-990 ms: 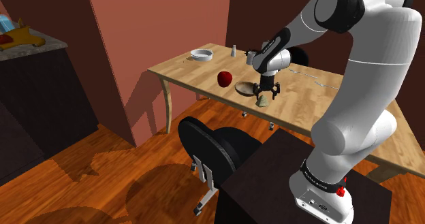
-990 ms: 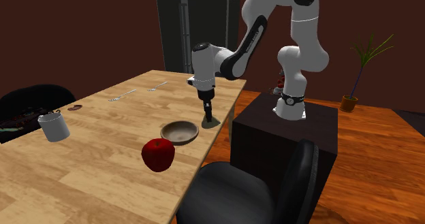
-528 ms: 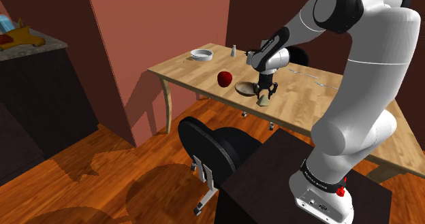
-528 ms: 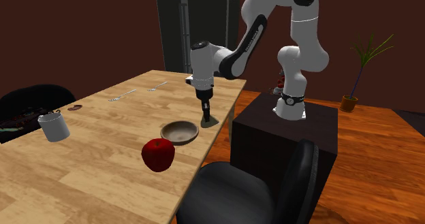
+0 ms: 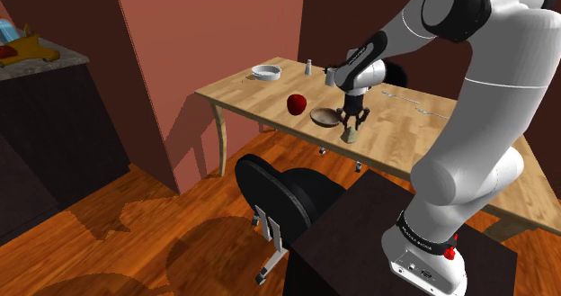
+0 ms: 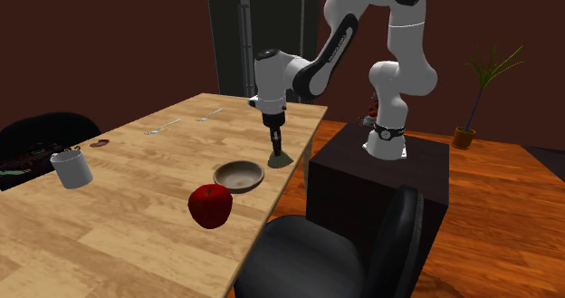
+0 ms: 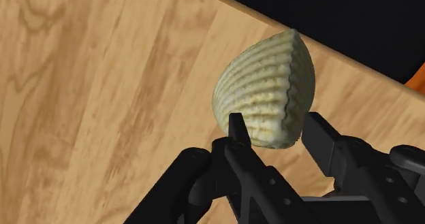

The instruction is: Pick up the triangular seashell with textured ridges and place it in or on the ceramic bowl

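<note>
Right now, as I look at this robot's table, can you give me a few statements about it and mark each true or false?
1. The gripper clasps a pale ridged seashell between its fingers. True.
2. The seashell lies inside the brown bowl. False: it is beside the bowl, in the gripper.
3. A red apple sits on the table. True.
4. The mug stands on the floor. False: it stands on the table.

The white arm (image 5: pixel 485 132) reaches out, claw (image 5: pixel 351 130) pointing down, fingers (image 7: pixel 240 139) clamped on the seashell (image 7: pixel 265 90).
</note>
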`<state>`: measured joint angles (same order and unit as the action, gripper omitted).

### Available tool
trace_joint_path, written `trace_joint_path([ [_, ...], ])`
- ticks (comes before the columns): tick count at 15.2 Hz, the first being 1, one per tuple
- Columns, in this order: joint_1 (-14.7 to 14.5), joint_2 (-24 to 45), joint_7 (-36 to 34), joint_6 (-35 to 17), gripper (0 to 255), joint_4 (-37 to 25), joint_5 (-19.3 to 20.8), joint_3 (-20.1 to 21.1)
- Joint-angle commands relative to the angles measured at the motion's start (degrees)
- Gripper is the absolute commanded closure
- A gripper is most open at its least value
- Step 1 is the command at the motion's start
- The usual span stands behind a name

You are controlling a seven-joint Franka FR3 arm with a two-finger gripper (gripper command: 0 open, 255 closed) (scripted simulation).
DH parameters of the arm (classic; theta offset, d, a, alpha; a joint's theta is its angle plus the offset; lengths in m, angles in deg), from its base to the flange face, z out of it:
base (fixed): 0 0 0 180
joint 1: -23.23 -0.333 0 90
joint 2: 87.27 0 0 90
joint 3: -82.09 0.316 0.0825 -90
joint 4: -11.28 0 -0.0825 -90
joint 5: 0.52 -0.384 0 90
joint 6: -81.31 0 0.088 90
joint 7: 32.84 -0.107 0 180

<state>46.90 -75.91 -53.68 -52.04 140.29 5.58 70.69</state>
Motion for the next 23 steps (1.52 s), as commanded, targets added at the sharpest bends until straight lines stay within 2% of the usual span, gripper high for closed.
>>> trace_joint_path([
  [1,0.0,-1.1,0.0,1.5,255,-0.2,0.2,-0.1],
  [6,-0.2,-3.9,0.0,5.1,255,-1.1,0.5,-0.2],
  [7,-0.1,-3.2,0.1,4.3,255,-1.0,0.4,-0.2],
  [8,-0.1,-3.2,0.1,4.3,0,-1.0,0.4,-0.2],
  [9,4.0,-3.9,14.8,5.1,0,0.0,-11.1,-0.2],
  [10,8.8,-2.9,28.7,8.9,0,-0.6,-21.7,0.1],
  [11,13.4,-0.4,41.0,15.2,0,-2.6,-30.1,0.0],
  [12,14.1,-0.3,41.4,15.4,0,-2.6,-30.3,0.5],
  [19,13.2,2.2,42.8,10.1,0,0.3,-32.7,1.7],
  [23,13.2,2.2,42.8,10.1,0,0.3,-32.7,1.7],
])
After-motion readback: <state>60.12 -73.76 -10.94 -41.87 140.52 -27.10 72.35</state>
